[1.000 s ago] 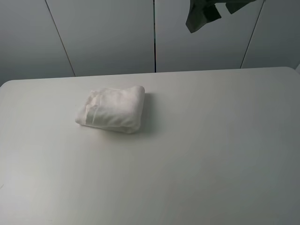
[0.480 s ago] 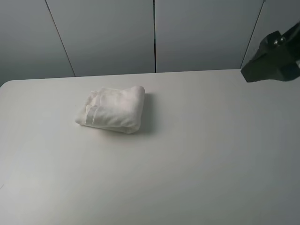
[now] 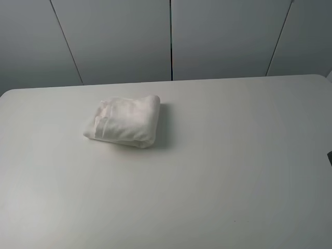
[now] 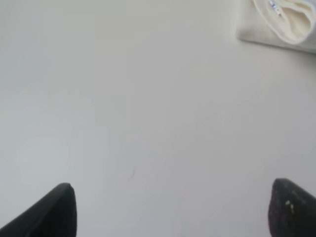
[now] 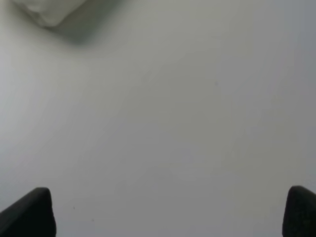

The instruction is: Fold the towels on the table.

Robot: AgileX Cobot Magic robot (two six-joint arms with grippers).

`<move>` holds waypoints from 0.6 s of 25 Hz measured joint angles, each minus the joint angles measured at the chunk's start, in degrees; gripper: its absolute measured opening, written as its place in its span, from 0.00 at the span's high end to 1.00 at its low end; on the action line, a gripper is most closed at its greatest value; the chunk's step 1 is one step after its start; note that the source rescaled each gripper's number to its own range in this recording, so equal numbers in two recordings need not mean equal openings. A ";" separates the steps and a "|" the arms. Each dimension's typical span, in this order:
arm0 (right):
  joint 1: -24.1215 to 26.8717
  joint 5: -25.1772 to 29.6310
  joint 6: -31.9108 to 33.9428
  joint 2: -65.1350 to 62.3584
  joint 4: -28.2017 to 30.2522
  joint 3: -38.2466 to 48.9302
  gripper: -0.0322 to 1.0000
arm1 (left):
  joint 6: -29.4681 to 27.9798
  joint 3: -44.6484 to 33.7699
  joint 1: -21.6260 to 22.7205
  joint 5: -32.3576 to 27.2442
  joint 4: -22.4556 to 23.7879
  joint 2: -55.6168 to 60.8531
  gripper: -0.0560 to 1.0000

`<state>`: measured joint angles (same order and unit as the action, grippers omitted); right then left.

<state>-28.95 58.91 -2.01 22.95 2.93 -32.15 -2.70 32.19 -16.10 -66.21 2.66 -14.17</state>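
Showing only in the left wrist view, towel's [image 4: 291, 22] label [image 4: 274, 7]

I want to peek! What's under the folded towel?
The towel lies folded on the white table, so only bare table shows around it. Its own layers cover the spot beneath and anything tucked inside, so that part cannot be seen.

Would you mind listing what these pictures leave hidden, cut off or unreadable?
- Towel: the left wrist view's edge cuts it off, showing only a corner; the right wrist view shows only a blurred corner.
- Label: too small to read in the left wrist view.
- Both arms: nearly all outside the high view; each wrist view shows only two wide-apart jaw tips.
- Towel's folded layers: count hidden inside the bundle.
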 joint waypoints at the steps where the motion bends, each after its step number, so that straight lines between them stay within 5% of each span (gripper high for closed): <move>1: 0.00 0.44 -0.64 -2.45 -0.82 1.05 0.00 | 0.09 -0.98 0.00 0.90 -0.47 1.52 0.01; 15: -0.10 4.20 -1.72 -22.66 -5.30 2.71 0.00 | 4.42 -2.87 0.00 3.82 -5.19 14.15 0.01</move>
<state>-29.05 63.11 -3.73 0.30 -2.37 -29.44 1.72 29.32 -16.10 -62.40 -2.53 -0.02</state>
